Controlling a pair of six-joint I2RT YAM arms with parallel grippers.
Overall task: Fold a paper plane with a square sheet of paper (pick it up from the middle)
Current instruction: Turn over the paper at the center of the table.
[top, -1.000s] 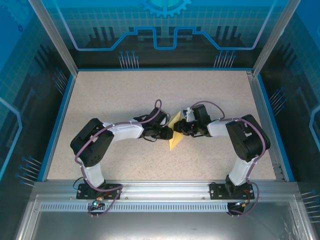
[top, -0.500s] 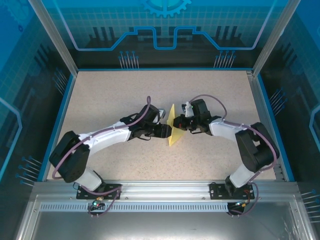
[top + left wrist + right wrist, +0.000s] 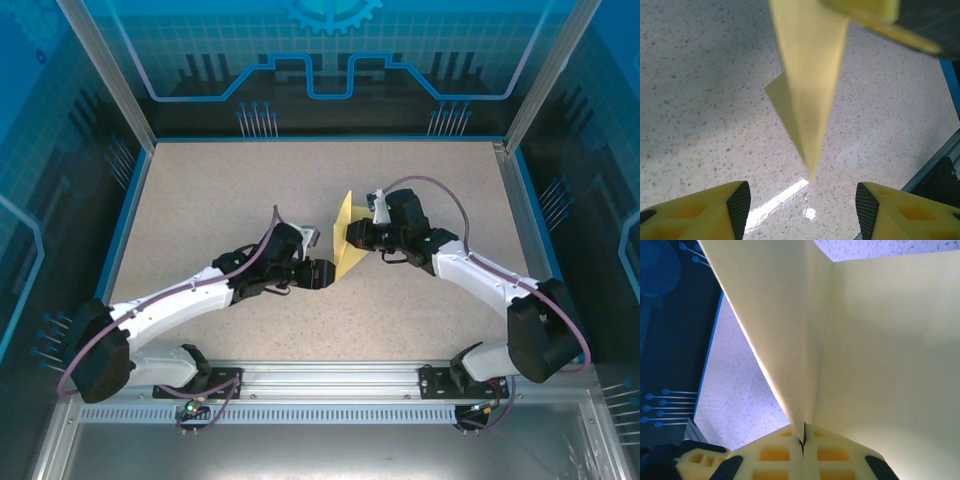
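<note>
The square sheet of paper (image 3: 344, 243) is yellow and folded into a slim pointed shape with a long centre crease. It is held upright above the middle of the table. My right gripper (image 3: 358, 238) is shut on its right side. In the right wrist view the paper (image 3: 870, 340) rises out of the closed gripper (image 3: 802, 441). My left gripper (image 3: 328, 273) stands open just left of the paper's lower tip. In the left wrist view the paper's point (image 3: 810, 100) hangs ahead of the open gripper (image 3: 801, 207), apart from both fingertips (image 3: 739, 202).
The speckled table (image 3: 220, 190) has a blue rim (image 3: 118, 230) and metal frame posts at its corners. An aluminium rail (image 3: 320, 375) with both arm bases runs along the near edge. The blue rim (image 3: 951, 80) also appears at the right of the left wrist view.
My left gripper opened, let go of the paper and rose. My right gripper shut on the paper and carried it a little farther from the bases.
</note>
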